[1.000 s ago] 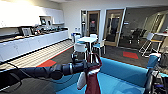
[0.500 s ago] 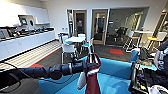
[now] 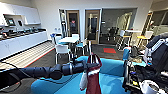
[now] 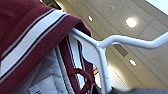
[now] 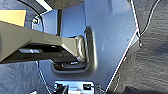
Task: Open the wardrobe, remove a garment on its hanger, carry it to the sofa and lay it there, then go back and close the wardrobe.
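Note:
The garment [image 3: 93, 76], a maroon jacket with a white sleeve, hangs from the white hanger [image 3: 90, 52] at the picture's middle. My left gripper [image 3: 87, 65] is shut on the hanger at the end of the dark left arm, which reaches in from the left. The jacket hangs over the near part of the blue sofa [image 3: 113, 72], whose seat and back spread below and behind it. The left wrist view shows the jacket's striped collar [image 4: 30, 37] and the hanger's [image 4: 100, 50] white neck close up under the ceiling. My right arm [image 3: 157, 55] is out of the head view, its gripper pointing down.
A white table with white chairs [image 3: 67, 43] stands beyond the sofa. A long white kitchen counter [image 3: 22, 42] runs along the left wall. Glass doors [image 3: 92, 25], a red mat [image 3: 110, 50] and high stools [image 3: 125, 37] lie farther back.
The whole head view has shifted left, so the camera has turned right. The sofa still shows about as large as before. The jacket still hangs from my left gripper.

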Motion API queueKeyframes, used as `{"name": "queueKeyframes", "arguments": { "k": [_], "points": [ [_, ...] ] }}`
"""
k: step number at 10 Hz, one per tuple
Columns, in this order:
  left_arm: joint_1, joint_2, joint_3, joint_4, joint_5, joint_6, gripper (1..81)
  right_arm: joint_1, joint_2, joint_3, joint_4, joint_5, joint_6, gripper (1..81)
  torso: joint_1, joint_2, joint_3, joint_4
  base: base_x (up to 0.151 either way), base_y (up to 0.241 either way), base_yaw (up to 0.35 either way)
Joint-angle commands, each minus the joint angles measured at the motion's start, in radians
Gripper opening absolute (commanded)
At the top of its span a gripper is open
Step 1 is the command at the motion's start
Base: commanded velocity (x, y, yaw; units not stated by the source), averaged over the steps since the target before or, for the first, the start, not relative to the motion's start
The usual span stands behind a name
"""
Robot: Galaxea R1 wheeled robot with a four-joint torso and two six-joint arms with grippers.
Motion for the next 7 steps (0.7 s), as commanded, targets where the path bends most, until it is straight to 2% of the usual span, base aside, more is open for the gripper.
{"name": "queueKeyframes", "arguments": {
  "k": [1, 7],
  "points": [
    [-0.178, -0.007, 0.034, 0.055, -0.089, 0.028, 1.0, 0.030, -0.012, 0.005, -0.015, -0.055, -0.002, 81.1, 0.000, 0.000, 0.000, 0.000, 0.000, 0.000, 0.000],
    [-0.178, -0.008, 0.037, 0.055, -0.088, 0.028, 1.0, 0.030, -0.003, 0.010, -0.013, -0.055, 0.000, 81.1, 0.000, 0.000, 0.000, 0.000, 0.000, 0.000, 0.000]
  ]
}}
